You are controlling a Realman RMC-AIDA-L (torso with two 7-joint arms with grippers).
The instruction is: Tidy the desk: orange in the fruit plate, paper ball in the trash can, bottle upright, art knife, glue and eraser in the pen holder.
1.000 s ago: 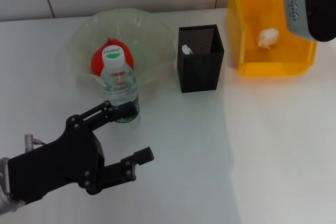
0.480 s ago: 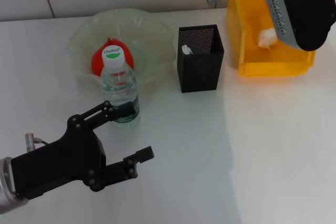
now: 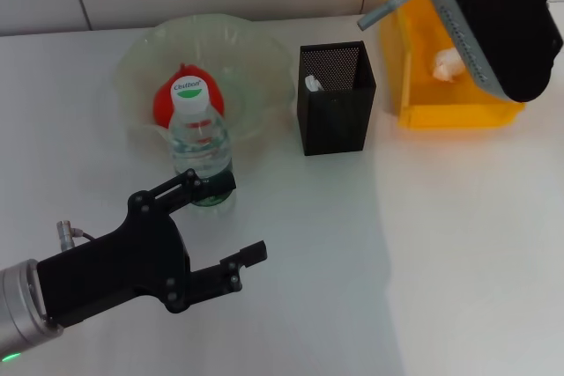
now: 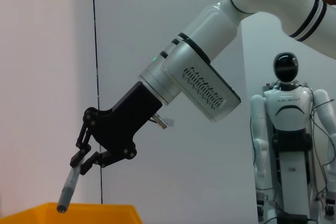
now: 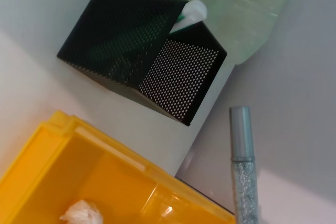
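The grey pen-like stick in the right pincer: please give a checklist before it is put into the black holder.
1. Right pincer shut on the grey stick: ok.
2. Stick above the pen holder opening: not ok, it hangs near the yellow bin edge.
3. Holder upright, room inside beside the white-tipped item: ok.
4. Bottle upright, away from the path: ok.
5. Left pincer open, raised near the bottle, out of the way: ok.
6. Which task item the stick is: cannot tell.

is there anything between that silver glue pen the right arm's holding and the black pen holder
Nothing visible blocks it. The right tool holds the glue pen in the air above the yellow bin's near edge, and the space across to the pen holder's open top is free.
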